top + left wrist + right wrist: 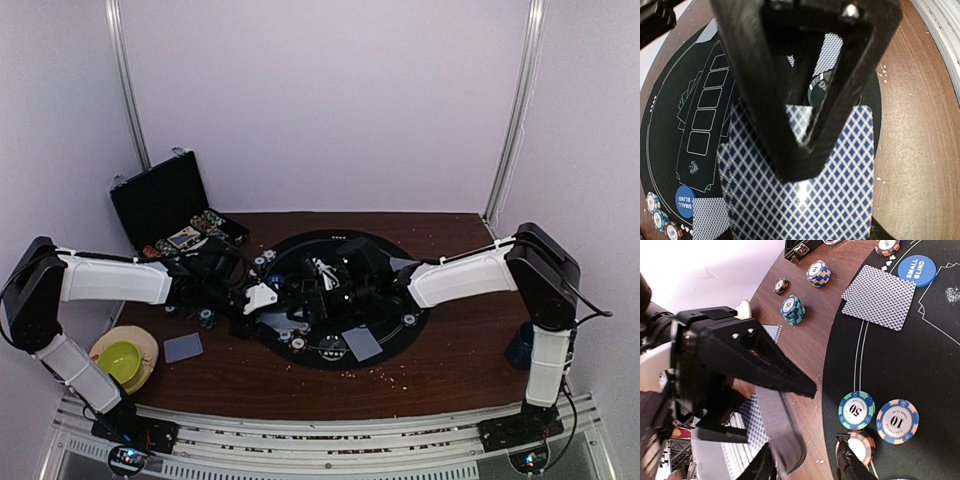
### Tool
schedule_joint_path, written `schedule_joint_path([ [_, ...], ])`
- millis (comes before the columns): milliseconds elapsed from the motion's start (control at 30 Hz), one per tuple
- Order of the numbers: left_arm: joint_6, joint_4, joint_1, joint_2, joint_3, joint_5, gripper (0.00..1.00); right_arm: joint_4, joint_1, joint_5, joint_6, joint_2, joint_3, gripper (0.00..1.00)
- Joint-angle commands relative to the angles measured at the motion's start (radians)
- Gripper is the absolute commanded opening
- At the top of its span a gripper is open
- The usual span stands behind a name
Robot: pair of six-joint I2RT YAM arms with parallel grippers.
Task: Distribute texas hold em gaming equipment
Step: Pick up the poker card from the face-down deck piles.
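Left wrist: left claw [801,150] clamps deck [840,190] (blue-backed) at 6 o'clock; right claw [805,465] apart, deck at 11 o'clock.

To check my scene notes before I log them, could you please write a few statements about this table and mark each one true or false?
1. The left gripper holds playing cards with blue diamond backs. True.
2. The blue disc on the mat reads BIG BLIND. False: it reads SMALL BLIND.
3. The black case is shut. False: its lid stands open.
4. A chip marked 50 lies beside a chip marked 10 on the mat. True.
5. A single card lies on the bare wooden table near the green bowl. True.
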Motion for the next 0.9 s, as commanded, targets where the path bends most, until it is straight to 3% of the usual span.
schedule_joint_path([
  [0,-0.001,0.027,0.001,0.001,0.000,0.019,0.52,0.005,-0.007,-0.021,0.008,-0.075,-0.032,0.38],
  [300,-0.001,0.027,0.002,0.010,0.002,0.015,0.51,0.000,-0.007,-0.020,0.006,-0.098,-0.048,0.26],
  [500,-0.001,0.027,0.002,0.013,0.004,0.015,0.51,0.011,-0.007,-0.036,0.012,-0.069,-0.041,0.11],
  [567,0.001,0.028,0.002,0.013,0.004,0.015,0.51,0.005,-0.007,-0.035,0.009,-0.069,-0.038,0.00],
  [867,0.000,0.029,0.001,0.020,0.004,0.010,0.52,-0.017,-0.020,-0.017,-0.010,-0.129,-0.089,0.00],
])
